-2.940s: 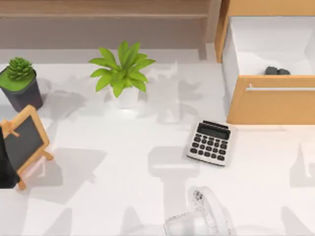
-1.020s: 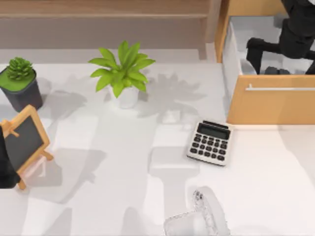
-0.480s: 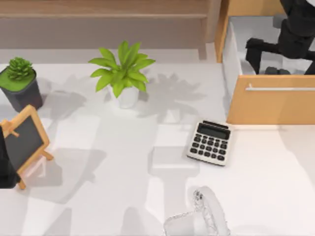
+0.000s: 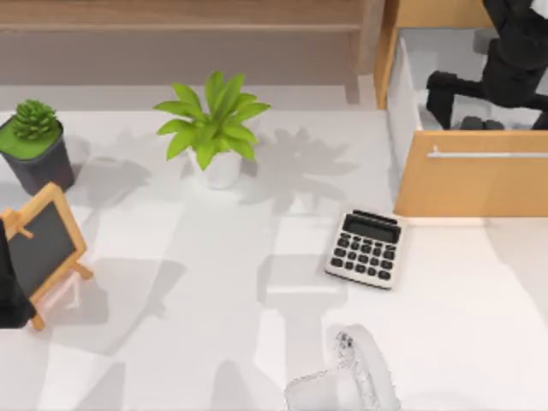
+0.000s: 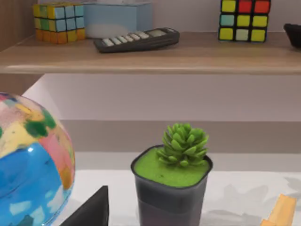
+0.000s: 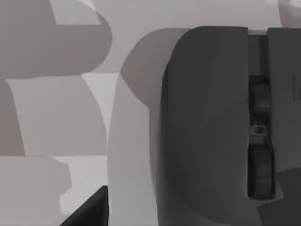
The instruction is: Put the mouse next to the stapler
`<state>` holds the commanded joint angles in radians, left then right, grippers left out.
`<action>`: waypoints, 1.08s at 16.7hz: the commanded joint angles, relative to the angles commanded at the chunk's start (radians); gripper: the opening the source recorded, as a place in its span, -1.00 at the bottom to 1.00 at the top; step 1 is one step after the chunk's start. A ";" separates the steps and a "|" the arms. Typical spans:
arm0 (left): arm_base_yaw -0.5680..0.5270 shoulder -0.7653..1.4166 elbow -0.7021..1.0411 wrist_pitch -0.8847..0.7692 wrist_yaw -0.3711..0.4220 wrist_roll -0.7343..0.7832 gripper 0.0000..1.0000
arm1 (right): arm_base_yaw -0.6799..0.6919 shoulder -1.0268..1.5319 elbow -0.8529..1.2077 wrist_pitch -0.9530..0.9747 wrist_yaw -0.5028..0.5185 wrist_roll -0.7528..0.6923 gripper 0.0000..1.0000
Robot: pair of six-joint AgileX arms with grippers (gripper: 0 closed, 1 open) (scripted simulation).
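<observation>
Surface: white table (image 4: pixel 171 342), crossed by grey shadows; behind it a pale wooden shelf (image 4: pixel 188 17) along the back wall.

Near edge, top view: clear glassy object (image 4: pixel 347 381), its kind not readable. Farther in: grey-and-black calculator (image 4: pixel 365 248). At the left edge: small chalkboard easel (image 4: pixel 38 244), with the parked left arm (image 4: pixel 10 291) as a dark form beside it. Beyond: succulent in dark pot (image 4: pixel 32 141) and leafy plant in white pot (image 4: pixel 214 124).

Far right: wooden drawer (image 4: pixel 471 184), open, white inside. The mouse (image 4: pixel 482 124) lies in it, just behind the drawer front. Right gripper (image 4: pixel 492 98) hangs directly above the mouse; whether its fingers are spread or pinching cannot be told.

Right wrist view: mouse (image 6: pixel 211 127) seen close, scroll wheel visible, on the white drawer floor.

Left wrist view: succulent (image 5: pixel 171 183) nearest, colourful globe (image 5: pixel 28 160) beside it; on the shelf (image 5: pixel 155 54) farther back, two puzzle cubes (image 5: pixel 59 21) and a remote control (image 5: pixel 136 38). Left fingers: cannot tell.
</observation>
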<state>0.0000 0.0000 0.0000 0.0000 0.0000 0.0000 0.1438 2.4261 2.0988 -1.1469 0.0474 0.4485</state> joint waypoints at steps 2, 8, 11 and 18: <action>0.000 0.000 0.000 0.000 0.000 0.000 1.00 | 0.000 0.001 -0.003 0.005 0.000 0.000 1.00; 0.000 0.000 0.000 0.000 0.000 0.000 1.00 | 0.001 0.012 -0.009 0.029 0.003 0.001 1.00; 0.000 0.000 0.000 0.000 0.000 0.000 1.00 | 0.000 0.037 -0.017 0.054 0.001 0.000 1.00; 0.000 0.000 0.000 0.000 0.000 0.000 1.00 | 0.000 0.038 -0.017 0.054 0.001 0.000 0.55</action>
<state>0.0000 0.0000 0.0000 0.0000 0.0000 0.0000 0.1438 2.4641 2.0818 -1.0926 0.0480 0.4486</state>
